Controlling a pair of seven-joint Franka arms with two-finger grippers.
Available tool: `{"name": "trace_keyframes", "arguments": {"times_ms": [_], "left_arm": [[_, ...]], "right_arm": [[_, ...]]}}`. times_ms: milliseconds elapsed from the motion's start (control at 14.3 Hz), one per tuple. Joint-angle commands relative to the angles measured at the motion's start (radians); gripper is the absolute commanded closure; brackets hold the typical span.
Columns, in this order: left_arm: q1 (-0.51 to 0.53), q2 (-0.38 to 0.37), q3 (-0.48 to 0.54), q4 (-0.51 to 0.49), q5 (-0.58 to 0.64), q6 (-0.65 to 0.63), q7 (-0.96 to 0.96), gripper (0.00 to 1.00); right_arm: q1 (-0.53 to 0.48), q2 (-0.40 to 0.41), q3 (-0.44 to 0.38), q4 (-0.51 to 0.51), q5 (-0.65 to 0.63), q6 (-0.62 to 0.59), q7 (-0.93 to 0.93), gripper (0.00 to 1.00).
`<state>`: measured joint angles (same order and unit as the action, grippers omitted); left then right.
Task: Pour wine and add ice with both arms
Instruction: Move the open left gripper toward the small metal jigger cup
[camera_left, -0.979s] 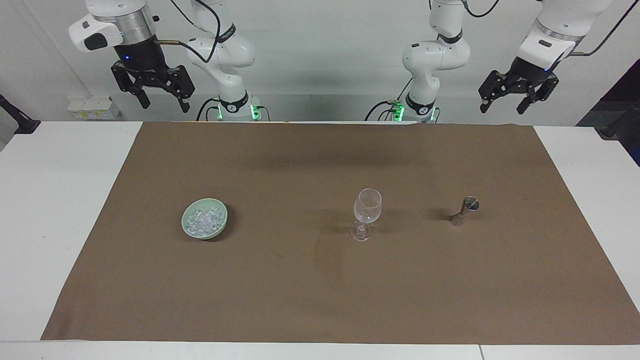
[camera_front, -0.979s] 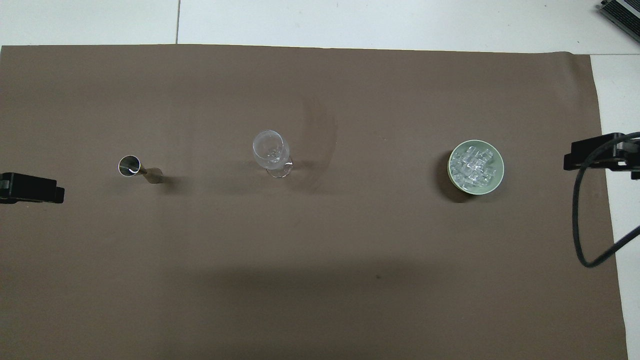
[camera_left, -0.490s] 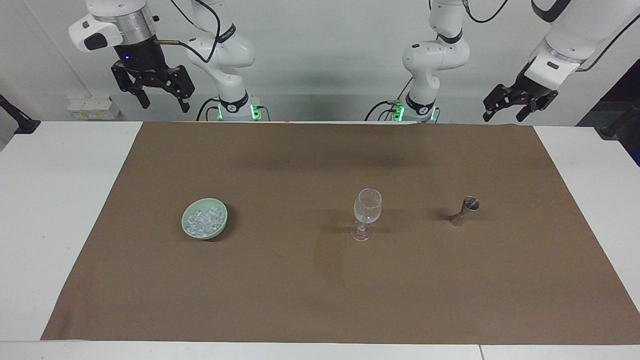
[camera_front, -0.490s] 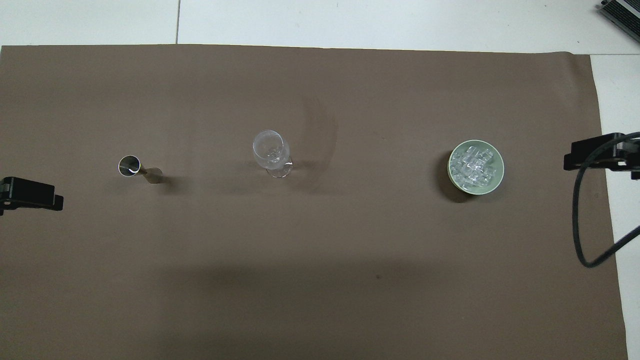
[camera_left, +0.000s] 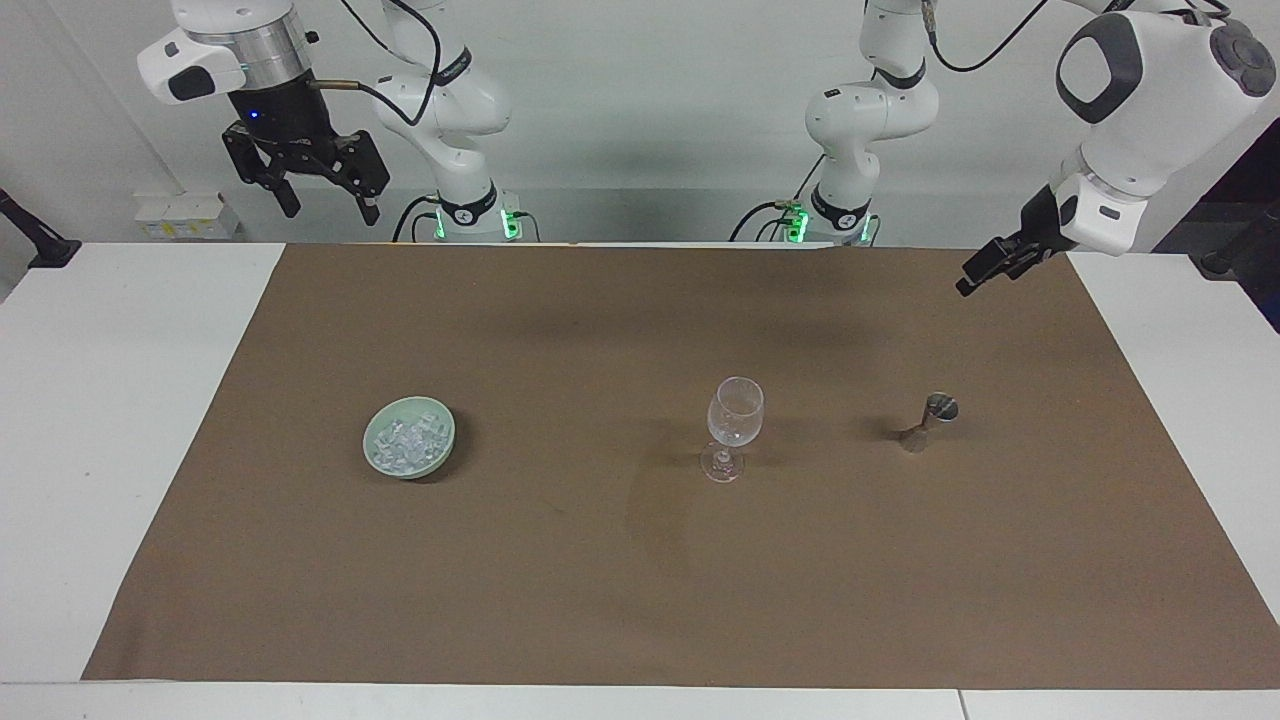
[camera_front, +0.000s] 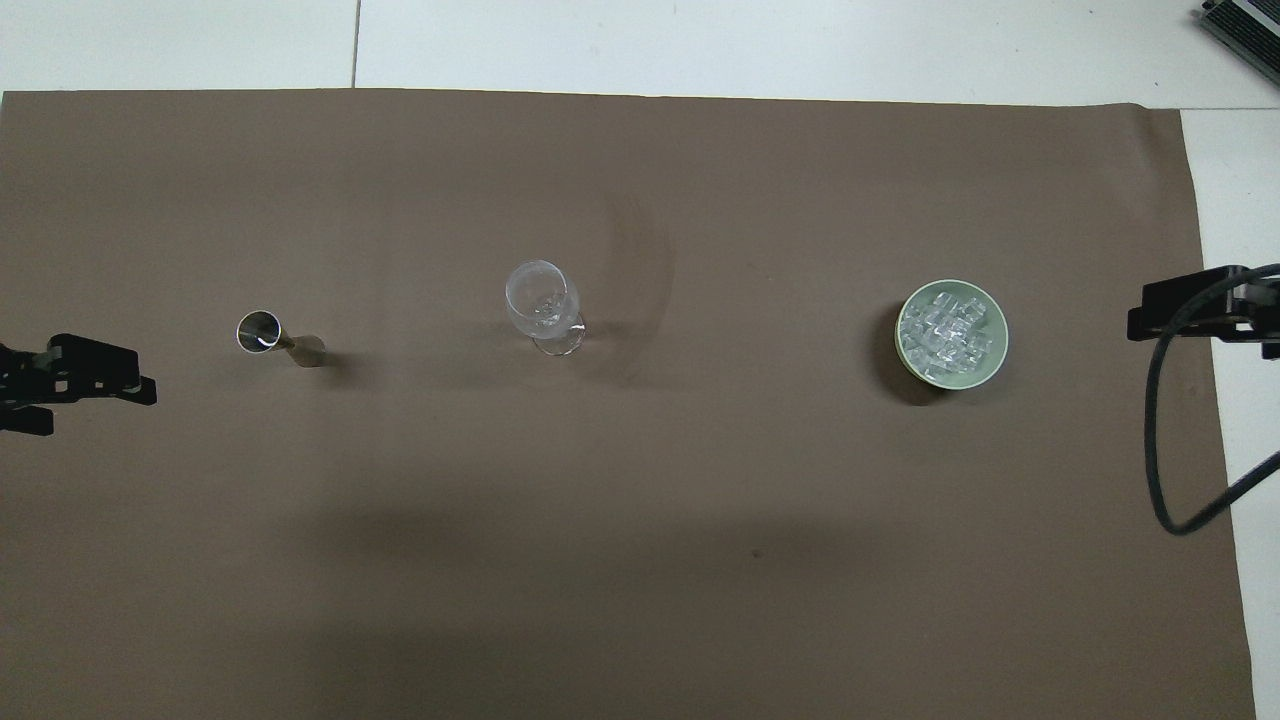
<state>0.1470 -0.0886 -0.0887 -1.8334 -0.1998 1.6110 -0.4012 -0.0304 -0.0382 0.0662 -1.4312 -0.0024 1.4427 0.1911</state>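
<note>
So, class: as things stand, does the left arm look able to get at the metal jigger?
Probably yes. The left gripper hangs open and empty above the mat at its end, the jigger stands alone there, and the wine glass is well apart from it.

1. Left gripper (camera_front: 75, 375): overhead view's edge cuts it (only black tips show).
2. Right gripper (camera_front: 1200, 310): same, cut at edge.
3. Ice (camera_left: 408, 440): indiv. cubes too small to count.

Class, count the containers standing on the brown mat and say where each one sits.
3. The green bowl toward the right arm's end, the wine glass near the middle, the metal jigger toward the left arm's end. None looks hidden.
</note>
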Motion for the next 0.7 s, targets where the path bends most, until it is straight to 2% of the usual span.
{"name": "trace_keyframes", "arguments": {"times_ms": [0,350,630], "left_arm": [[0.043,0.035,-0.005,-0.015,-0.078,0.044,-0.166,0.0],[0.121,0.105,-0.003,-0.015,-0.229,0.089,-0.346,0.0],[0.2,0.21,-0.003,-0.006,-0.368,0.11,-0.393,0.0]], "right_arm": [[-0.017,-0.019,0.006,-0.018,0.022,-0.007,-0.018,0.0],[-0.017,-0.019,0.006,-0.018,0.022,-0.007,-0.018,0.0],[-0.017,-0.019,0.006,-0.018,0.022,-0.005,-0.018,0.0]]}}
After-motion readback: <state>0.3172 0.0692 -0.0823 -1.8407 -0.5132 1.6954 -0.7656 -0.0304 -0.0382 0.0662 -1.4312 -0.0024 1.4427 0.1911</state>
